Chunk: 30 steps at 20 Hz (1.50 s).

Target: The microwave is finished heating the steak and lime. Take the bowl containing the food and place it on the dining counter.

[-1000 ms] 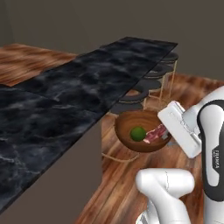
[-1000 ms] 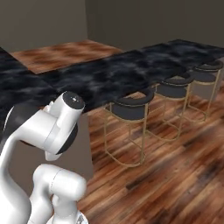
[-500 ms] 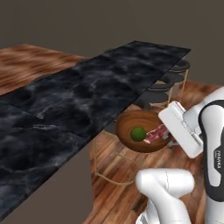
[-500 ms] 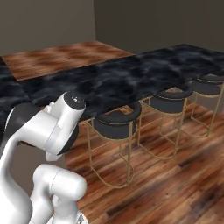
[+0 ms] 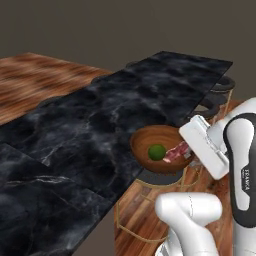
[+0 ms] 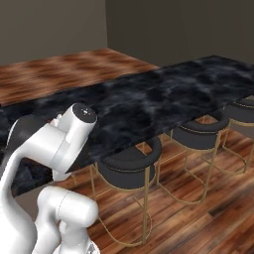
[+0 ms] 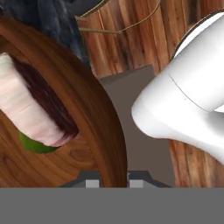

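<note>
The reddish-brown wooden bowl (image 5: 150, 141) hangs in the air at the near edge of the black marble dining counter (image 5: 100, 115), above a stool. My gripper (image 5: 190, 153) is shut on its right rim. Inside lie the green lime (image 5: 157, 152) and the pink steak (image 5: 176, 151). The hand view has the bowl rim (image 7: 103, 118) running down between my gripper (image 7: 113, 180) tips, with the steak (image 7: 35, 109) resting over the lime (image 7: 35, 145). The microwave is out of view.
Dark round gold-legged stools (image 6: 129, 166) (image 6: 201, 136) (image 6: 243, 111) line the counter's (image 6: 163, 94) near side over brown wooden floor (image 6: 198, 208). More stools (image 5: 220, 82) stand behind the bowl. My white arm (image 6: 54, 144) rises at the lower left of the right base view.
The whole picture has shifted in both base views, so the camera has moved: the counter now lies nearer and larger. The bowl stays in my shut gripper.
</note>
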### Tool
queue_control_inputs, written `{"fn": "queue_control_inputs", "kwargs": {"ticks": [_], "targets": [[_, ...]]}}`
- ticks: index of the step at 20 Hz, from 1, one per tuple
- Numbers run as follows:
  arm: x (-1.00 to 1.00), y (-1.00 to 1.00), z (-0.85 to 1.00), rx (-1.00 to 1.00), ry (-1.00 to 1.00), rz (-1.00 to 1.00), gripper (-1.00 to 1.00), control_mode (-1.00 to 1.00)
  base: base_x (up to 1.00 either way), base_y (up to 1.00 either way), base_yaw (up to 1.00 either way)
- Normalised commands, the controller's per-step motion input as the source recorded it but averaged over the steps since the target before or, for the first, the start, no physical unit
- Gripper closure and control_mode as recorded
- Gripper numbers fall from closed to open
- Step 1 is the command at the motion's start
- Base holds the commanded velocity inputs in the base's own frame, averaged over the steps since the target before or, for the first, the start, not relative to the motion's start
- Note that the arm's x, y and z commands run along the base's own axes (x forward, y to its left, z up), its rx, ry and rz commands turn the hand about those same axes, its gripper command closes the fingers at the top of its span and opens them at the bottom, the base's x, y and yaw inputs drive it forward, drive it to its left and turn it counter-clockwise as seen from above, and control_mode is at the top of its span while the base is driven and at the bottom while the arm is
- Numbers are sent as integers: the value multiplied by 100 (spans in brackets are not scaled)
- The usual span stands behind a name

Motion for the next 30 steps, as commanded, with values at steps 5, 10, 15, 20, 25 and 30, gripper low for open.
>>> {"fn": "queue_control_inputs", "kwargs": {"ticks": [5, 10, 15, 20, 25, 30], "targets": [[100, 1, 0, 0, 11, 0, 100, -100, 0, 0, 0], [100, 11, 0, 0, 14, 0, 100, -100, 0, 0, 0], [100, 38, -13, 0, 8, 0, 100, -100, 0, 0, 0], [100, 61, -31, -1, 5, 0, 100, -100, 0, 0, 0], [100, 42, -58, -1, 0, 0, 100, -100, 0, 0, 0], [100, 28, -64, 0, -2, 0, 100, -100, 0, 0, 0]]}}
